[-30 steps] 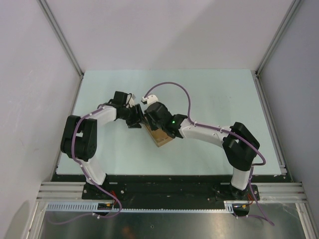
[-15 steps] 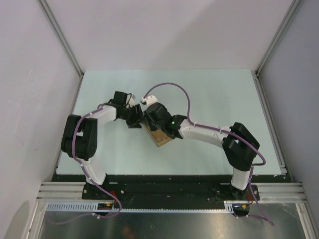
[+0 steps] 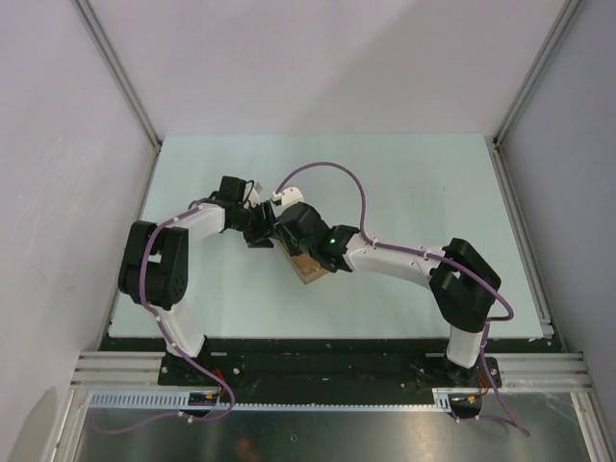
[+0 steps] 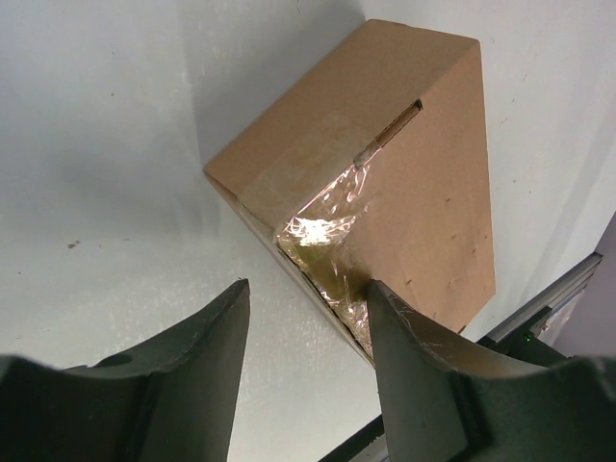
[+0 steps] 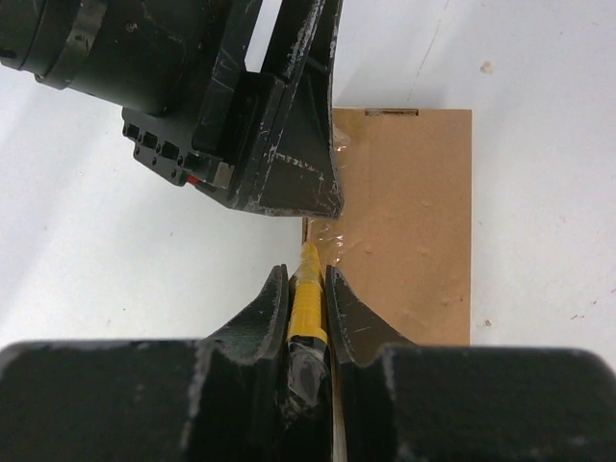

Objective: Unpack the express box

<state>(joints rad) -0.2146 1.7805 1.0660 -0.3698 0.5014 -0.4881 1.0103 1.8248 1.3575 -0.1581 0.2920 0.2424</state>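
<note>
The express box (image 3: pixel 310 266) is a small brown cardboard box lying at the table's middle, its lid closed with shiny clear tape (image 4: pixel 327 226). It also shows in the left wrist view (image 4: pixel 404 183) and the right wrist view (image 5: pixel 414 231). My right gripper (image 5: pixel 308 289) is shut on a yellow utility knife (image 5: pixel 306 298), whose tip rests at the taped edge of the box. My left gripper (image 4: pixel 306 318) is open; its right finger (image 4: pixel 409 337) presses on the box top by the tape, its left finger over the table. In the top view both grippers (image 3: pixel 272 229) meet at the box's far end.
The pale green table (image 3: pixel 404 183) is bounded by white walls and metal frame posts (image 3: pixel 115 72). A purple cable (image 3: pixel 327 168) loops above the right arm. The black base rail (image 3: pixel 318 361) runs along the near edge.
The right arm has shifted slightly left and toward the box's near end with the knife. The left arm and the box have stayed where they were.
</note>
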